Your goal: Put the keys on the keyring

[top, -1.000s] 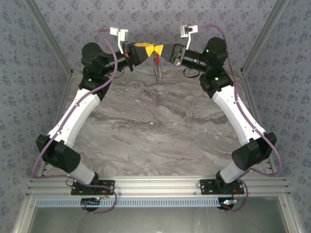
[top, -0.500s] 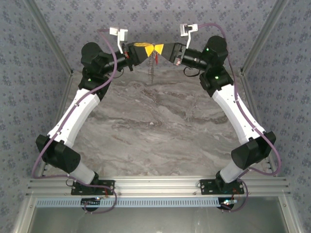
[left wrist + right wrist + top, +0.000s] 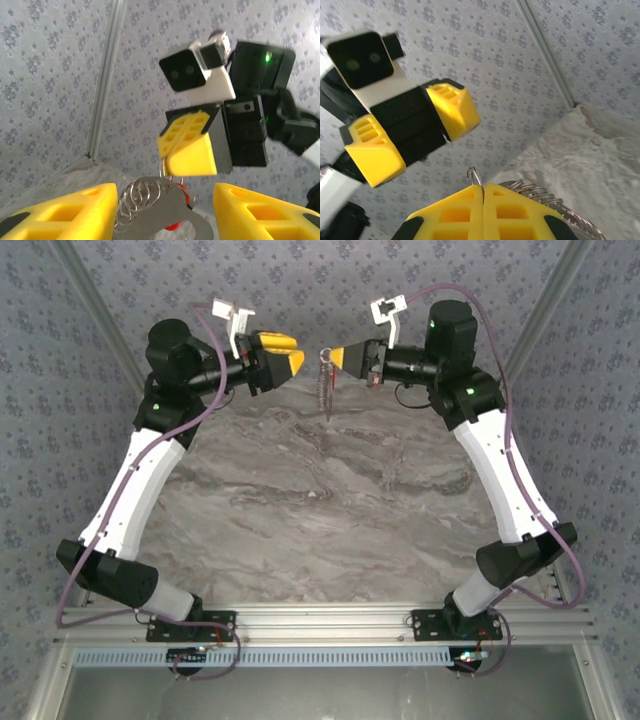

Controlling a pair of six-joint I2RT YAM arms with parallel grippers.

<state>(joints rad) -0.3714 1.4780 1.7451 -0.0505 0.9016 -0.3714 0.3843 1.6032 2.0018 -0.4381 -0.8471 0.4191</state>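
Two things are hard to read. From overhead, the thin grey metal keyring (image 3: pixel 324 380) is only a slim dangling streak at top centre of the frame, and I can pick out only a thin strip of red on it there. In the left wrist view the keyring runs off the bottom edge, so its full outline is cut off. The tiny bright red keys (image 3: pixel 181 189) show there only as a sliver at lower centre, partly tucked behind the ring's flat grey bar, beside a bunch of coiled wire loops (image 3: pixel 137 192).

Overhead, the right gripper (image 3: pixel 334 355) has its yellow fingers pressed together. In the left wrist view they pinch a small wire loop at the very top of the keyring, which hangs straight down from that pinch. In the right wrist view a bit of that loop pokes up from the seam between the fingers at lower centre.

To the left of the keyring overhead, the left gripper (image 3: pixel 290 353) sits near it but apart, fingers spread and holding nothing. Below them lies the marbled grey tabletop (image 3: pixel 320 500)
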